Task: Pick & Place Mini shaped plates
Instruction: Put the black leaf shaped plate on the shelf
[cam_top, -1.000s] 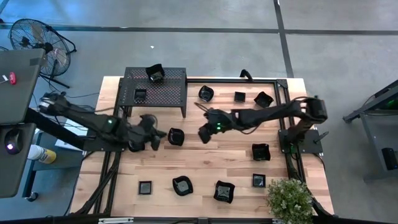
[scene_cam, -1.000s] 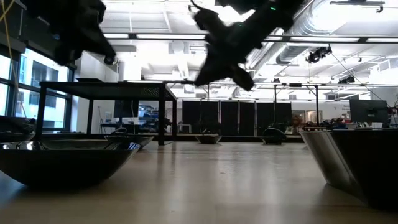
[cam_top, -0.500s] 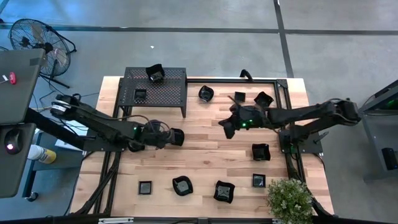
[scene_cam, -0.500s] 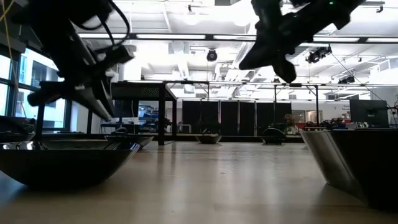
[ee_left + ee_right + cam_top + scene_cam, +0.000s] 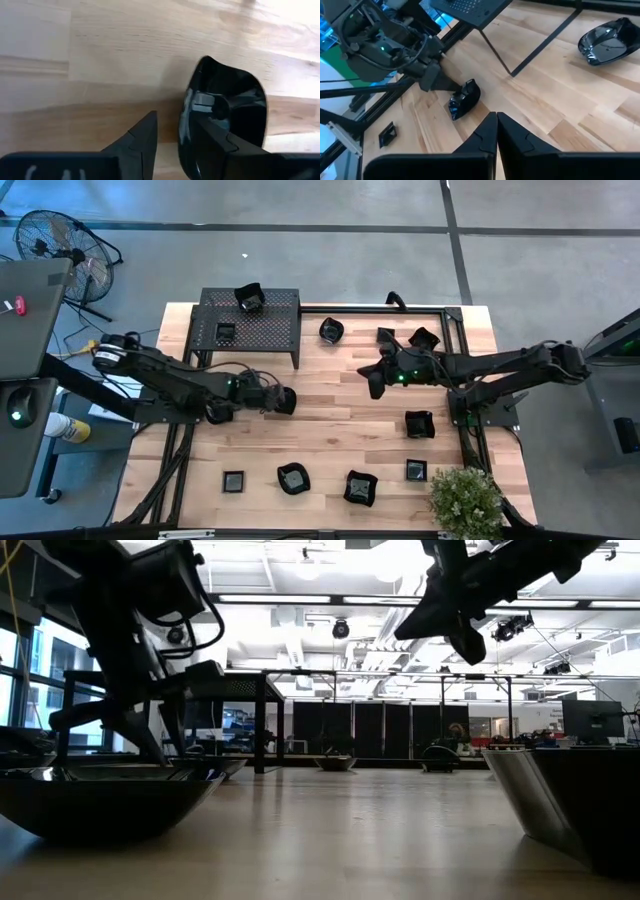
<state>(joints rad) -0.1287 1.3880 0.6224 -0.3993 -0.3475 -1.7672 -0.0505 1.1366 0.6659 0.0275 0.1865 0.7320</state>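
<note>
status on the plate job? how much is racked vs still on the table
Done: two plates on the rack, at and. In hand: left gripper open astride the rim of a plate; right gripper shut, empty. Left: about nine more plates on the table.

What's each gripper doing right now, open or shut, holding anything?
Left gripper: open, fingers straddling the rim of a mini plate on the table.
Right gripper: shut, empty, above the table.

Grey concrete floor [image 5: 300,250]; floor fan [image 5: 55,242]; bright ceiling lights [image 5: 300,598].
</note>
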